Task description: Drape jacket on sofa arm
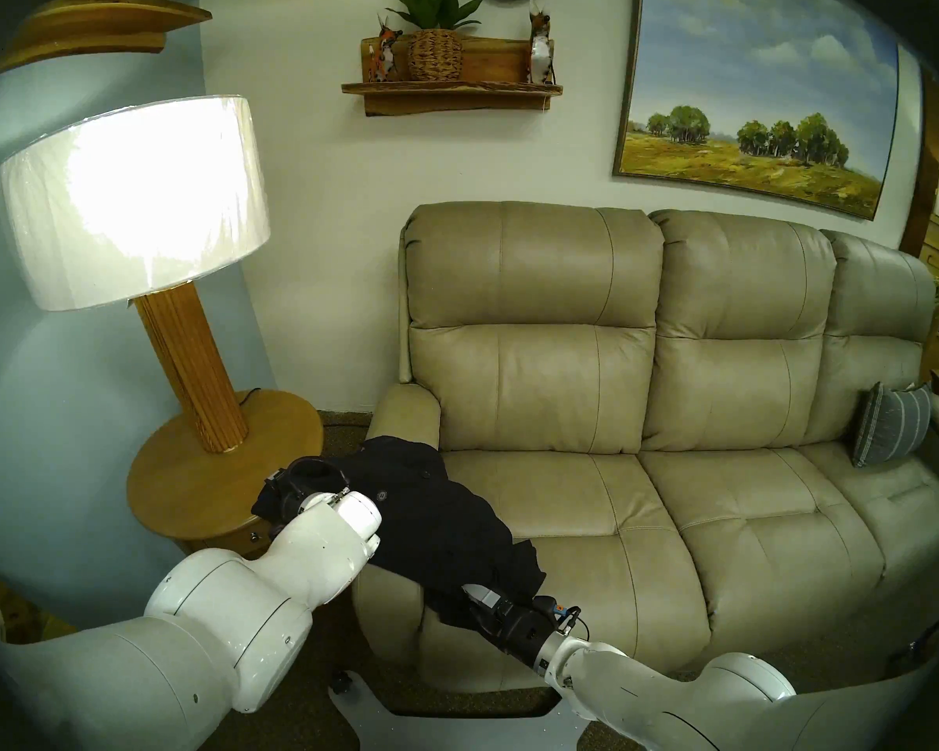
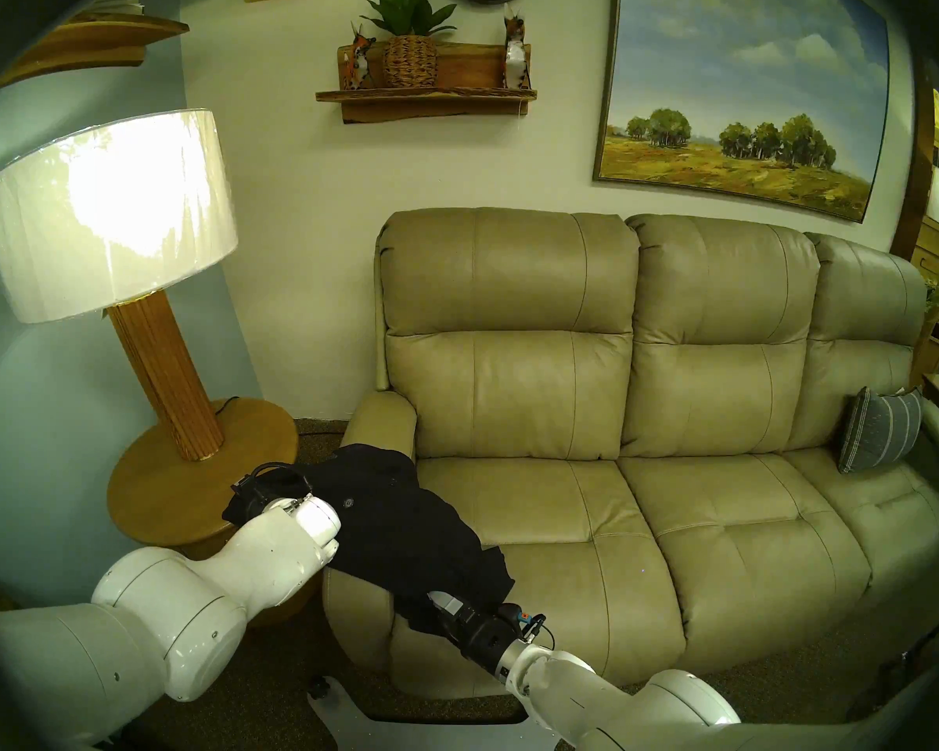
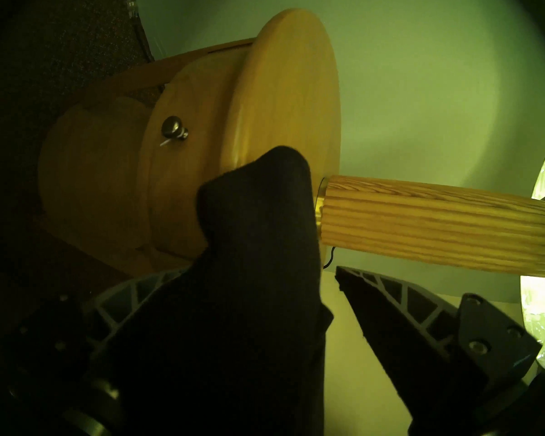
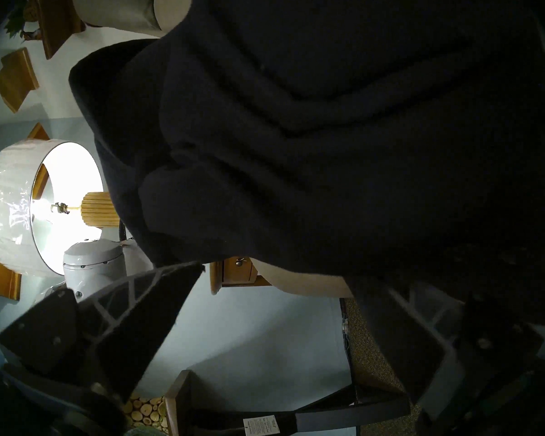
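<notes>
jacket (image 1: pixel 435 522) hiding sofa arm (image 1: pixel 402 408), jaws obscured

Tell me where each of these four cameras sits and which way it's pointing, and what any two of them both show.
Head left: high up, looking down at the sofa arm under the jacket; both arms show.
Head right: nearly the same picture.
Left wrist: turned sideways beside the side table and lamp; left gripper with jacket cloth between its fingers.
Right wrist: low, tilted, close under the jacket; right gripper open.
Shared: both wrist views show lamp and jacket.
</notes>
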